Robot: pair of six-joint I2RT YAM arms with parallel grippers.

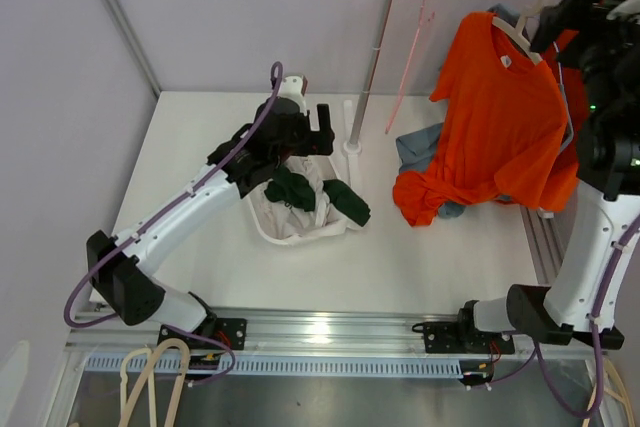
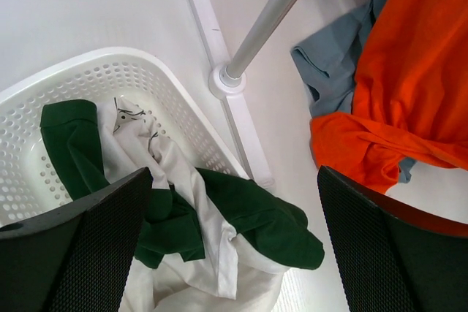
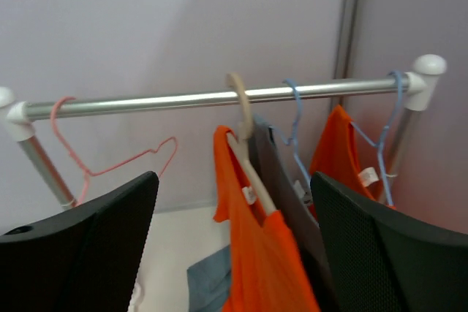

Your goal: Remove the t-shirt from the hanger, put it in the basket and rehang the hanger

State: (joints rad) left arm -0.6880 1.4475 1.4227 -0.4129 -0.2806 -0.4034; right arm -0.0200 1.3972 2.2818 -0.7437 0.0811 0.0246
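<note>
The orange t-shirt (image 1: pixel 500 117) hangs in the upper right of the top view, on a beige hanger (image 3: pixel 245 144) hooked over the rail (image 3: pixel 168 100). One shoulder sits on the hanger arm. The body drapes down and left, and its lower edge is bunched low by the counter (image 1: pixel 200 147), over a grey-blue cloth (image 2: pixel 329 63).

My right end effector (image 3: pixel 234 177) is up at rail height, just beside the hanger's hook in the top view. Its fingers stand wide apart and hold nothing. In the wrist view the hanger and the shirt's collar line up between them, but I cannot tell whether anything touches.

Along the rail I see a bare pink hanger (image 3: pixel 110 169) towards the left end. To the right of the beige one there is a grey garment (image 3: pixel 281 180), then blue hangers (image 3: pixel 292 122), one carrying a second orange garment (image 3: pixel 336 151).

My left end effector (image 2: pixel 230 180) hangs over a white basket (image 2: pixel 110 71) in the middle of the counter, its fingers also spread wide with nothing in them. A green garment (image 2: pixel 256 224) and a white garment (image 2: pixel 190 195) spill over the basket's rim. The rack's pole (image 2: pixel 270 16) rises from its foot (image 2: pixel 212 27) just beside the basket.
</note>
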